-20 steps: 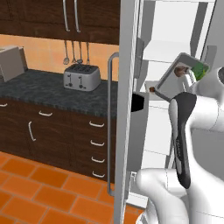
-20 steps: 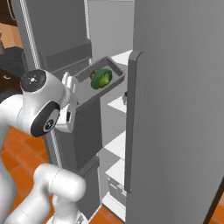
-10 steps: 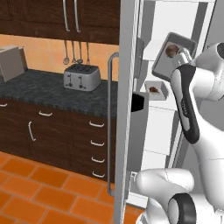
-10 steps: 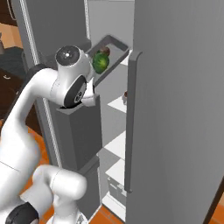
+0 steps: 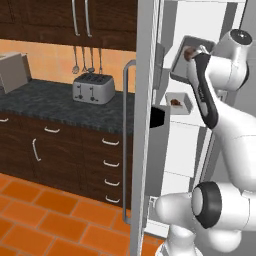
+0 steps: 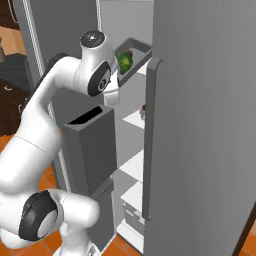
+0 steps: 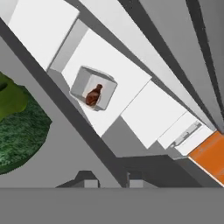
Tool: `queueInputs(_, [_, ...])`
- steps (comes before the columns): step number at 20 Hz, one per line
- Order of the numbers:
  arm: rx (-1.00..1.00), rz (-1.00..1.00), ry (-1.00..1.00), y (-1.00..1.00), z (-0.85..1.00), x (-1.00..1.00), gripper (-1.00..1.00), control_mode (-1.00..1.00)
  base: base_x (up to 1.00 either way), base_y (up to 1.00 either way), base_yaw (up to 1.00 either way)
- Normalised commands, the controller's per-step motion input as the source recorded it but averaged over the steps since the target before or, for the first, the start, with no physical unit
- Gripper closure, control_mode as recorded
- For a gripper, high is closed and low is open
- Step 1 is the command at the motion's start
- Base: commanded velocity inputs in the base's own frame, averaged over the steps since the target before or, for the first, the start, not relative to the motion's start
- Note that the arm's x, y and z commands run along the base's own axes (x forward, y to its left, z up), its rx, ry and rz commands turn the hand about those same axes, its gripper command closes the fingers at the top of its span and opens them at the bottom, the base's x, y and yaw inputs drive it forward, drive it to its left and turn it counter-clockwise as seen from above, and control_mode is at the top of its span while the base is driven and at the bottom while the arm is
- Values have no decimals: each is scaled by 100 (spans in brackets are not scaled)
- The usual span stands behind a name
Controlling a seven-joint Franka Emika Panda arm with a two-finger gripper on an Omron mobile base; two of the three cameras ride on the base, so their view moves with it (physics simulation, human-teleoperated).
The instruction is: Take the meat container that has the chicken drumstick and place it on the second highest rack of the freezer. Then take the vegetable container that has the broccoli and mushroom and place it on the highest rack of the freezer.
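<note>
Up high, the gripper point(image 7: 110, 180) pinches the rim of the vegetable container point(image 5: 183, 59), tilted at the freezer point(image 6: 131, 150) opening near the top rack. Broccoli point(image 6: 124, 61) and mushroom point(image 5: 189, 52) sit inside it. Below, the meat container point(image 7: 92, 89) with the chicken drumstick point(image 7: 94, 95) rests on a white shelf point(image 7: 124, 78), bare shelf around it.

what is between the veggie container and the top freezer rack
Nothing visible. The gripper holds the vegetable container tilted, up by the freezer's top. The meat container sits on a lower shelf, out of the path.
</note>
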Motion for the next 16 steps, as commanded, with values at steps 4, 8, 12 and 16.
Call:
queueInputs(4, [-1,-3,0,-31,-4,98,100,-100,0,0,0])
queueInputs(8, [0,0,0,-44,-1,100,100,-100,0,0,0])
queueInputs(12, [0,0,0,-40,0,100,100,-100,0,0,0])
queueInputs(16, [0,0,6,-26,0,100,100,-100,0,0,0])
